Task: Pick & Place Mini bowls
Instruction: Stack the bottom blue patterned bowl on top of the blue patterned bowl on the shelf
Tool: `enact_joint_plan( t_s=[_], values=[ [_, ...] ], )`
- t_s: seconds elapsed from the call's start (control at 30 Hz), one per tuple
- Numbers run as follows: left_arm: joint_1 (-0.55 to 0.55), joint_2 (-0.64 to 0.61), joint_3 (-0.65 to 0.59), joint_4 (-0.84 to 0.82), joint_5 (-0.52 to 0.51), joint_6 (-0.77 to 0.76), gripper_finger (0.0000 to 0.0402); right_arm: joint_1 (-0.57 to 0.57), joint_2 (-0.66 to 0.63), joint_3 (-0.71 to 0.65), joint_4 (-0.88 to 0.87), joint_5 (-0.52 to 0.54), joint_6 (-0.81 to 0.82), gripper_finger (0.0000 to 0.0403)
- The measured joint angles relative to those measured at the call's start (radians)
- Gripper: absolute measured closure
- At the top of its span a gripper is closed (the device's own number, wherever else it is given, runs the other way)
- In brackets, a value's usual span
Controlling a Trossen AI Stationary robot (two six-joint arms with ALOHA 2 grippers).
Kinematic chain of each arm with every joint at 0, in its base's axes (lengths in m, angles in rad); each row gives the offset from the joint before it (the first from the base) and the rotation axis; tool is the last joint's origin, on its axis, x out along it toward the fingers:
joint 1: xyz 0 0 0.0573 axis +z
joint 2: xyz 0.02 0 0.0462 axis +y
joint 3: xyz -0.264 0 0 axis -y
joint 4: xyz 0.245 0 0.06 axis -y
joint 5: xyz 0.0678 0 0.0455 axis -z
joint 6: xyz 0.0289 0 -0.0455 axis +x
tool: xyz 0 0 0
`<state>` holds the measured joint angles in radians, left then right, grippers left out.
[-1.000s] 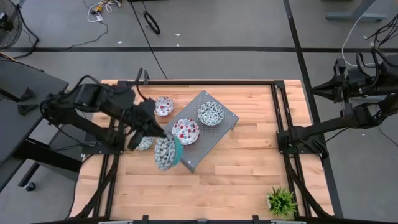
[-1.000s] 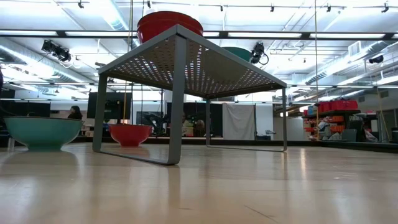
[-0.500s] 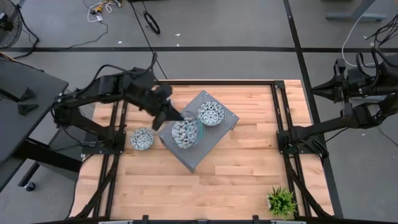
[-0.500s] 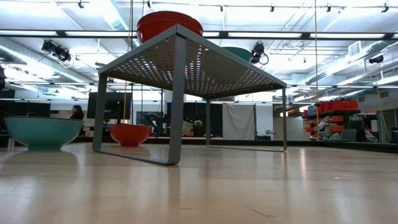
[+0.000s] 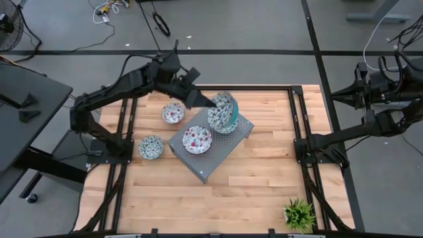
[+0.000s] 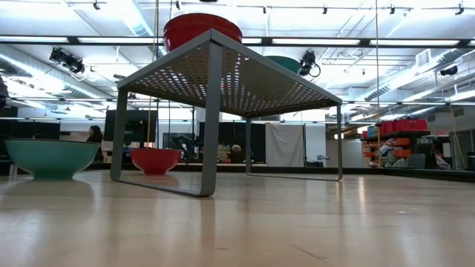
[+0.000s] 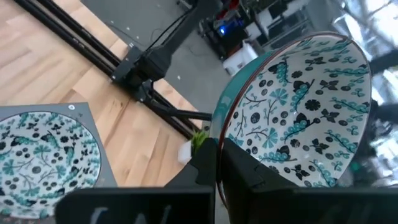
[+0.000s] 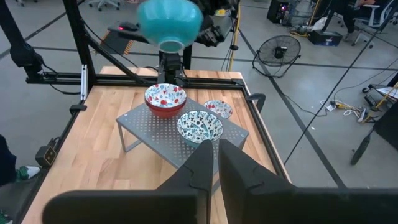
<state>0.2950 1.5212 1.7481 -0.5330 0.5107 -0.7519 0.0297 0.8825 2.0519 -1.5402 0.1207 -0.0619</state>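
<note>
My left gripper (image 5: 211, 104) is shut on a teal-patterned mini bowl (image 5: 225, 110), held high over the far corner of a grey perforated rack (image 5: 210, 157). On the rack's top sit another teal bowl (image 5: 225, 125) and a red-patterned bowl (image 5: 197, 139). A red bowl (image 5: 173, 112) and a teal bowl (image 5: 151, 147) rest on the wooden table left of the rack. My right gripper (image 8: 215, 163) waits beyond the table's right edge, shut and holding nothing. My left gripper holds the bowl by its rim (image 7: 219, 127), one finger inside the bowl (image 7: 245, 171) and one outside. The fingers reach in almost level from the table's far left. The bowl is lifted clear of the rack and tipped on its side, its inside facing left.
A small green potted plant (image 5: 299, 213) stands at the table's near right corner. Dark frame bars (image 5: 296, 132) run along the left and right sides of the table. The near half of the wooden top (image 5: 251, 192) holds nothing else.
My left gripper has swung from the rack's near left corner toward the far edge and to the right, rolling its wrist as it went. It carried the teal bowl across the rack. The bowl stays tipped and clear, now above the rack's teal bowl.
</note>
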Motion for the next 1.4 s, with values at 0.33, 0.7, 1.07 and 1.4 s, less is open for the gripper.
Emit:
enact_joint_plan(
  t_s=[0.33, 0.7, 1.07, 1.4],
  values=[
    [0.120, 0.053, -0.001, 0.037, 0.113, -0.041, 0.0393, 0.000, 0.000, 0.000, 0.000, 0.000, 0.000, 0.0376],
    [0.250, 0.052, -0.001, 0.048, 0.235, -0.030, 0.0393, 0.000, 0.000, 0.000, 0.000, 0.000, 0.000, 0.0376],
    [0.298, 0.062, 0.124, 0.039, 0.248, -0.054, 0.0393, 0.000, 0.000, 0.000, 0.000, 0.000, 0.000, 0.0376],
    [0.295, 0.174, 0.336, -0.055, 0.167, -0.048, 0.0393, 0.000, 0.000, 0.000, 0.000, 0.000, 0.000, 0.0376]
  ],
)
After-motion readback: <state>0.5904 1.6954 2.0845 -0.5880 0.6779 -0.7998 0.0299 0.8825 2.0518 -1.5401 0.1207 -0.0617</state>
